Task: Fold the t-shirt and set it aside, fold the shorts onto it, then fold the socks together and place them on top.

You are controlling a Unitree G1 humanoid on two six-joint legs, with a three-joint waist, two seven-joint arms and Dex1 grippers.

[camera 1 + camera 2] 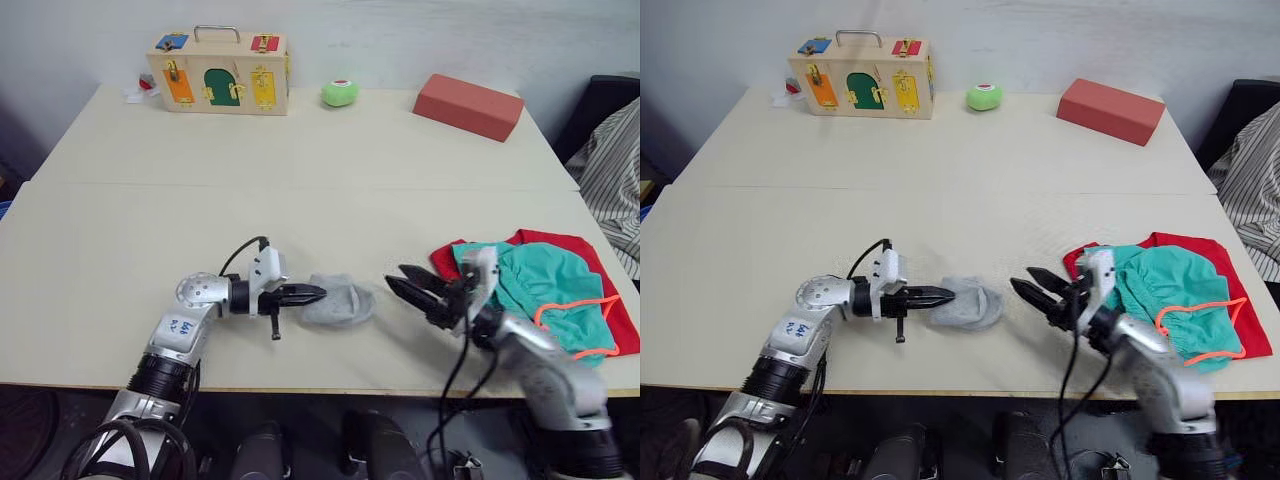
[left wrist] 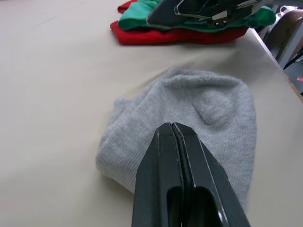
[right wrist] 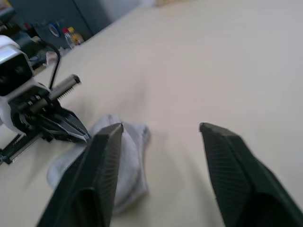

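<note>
The grey socks [image 1: 340, 300] lie bunched together near the table's front edge. My left gripper [image 1: 312, 293] is shut, and its tip rests on the socks' left end; in the left wrist view the closed fingers [image 2: 173, 142] lie over the knit, with no cloth visibly pinched between them. My right gripper [image 1: 397, 277] is open just right of the socks, pointing at them with nothing between its fingers. Further right, the teal shorts [image 1: 545, 285] with an orange drawstring lie folded on the red t-shirt [image 1: 570, 243].
Along the far side of the beige table [image 1: 300, 180] stand a wooden latch box [image 1: 218, 73], a small green object [image 1: 339, 93] and a red block [image 1: 468, 105]. Striped cloth [image 1: 615, 170] hangs past the right edge.
</note>
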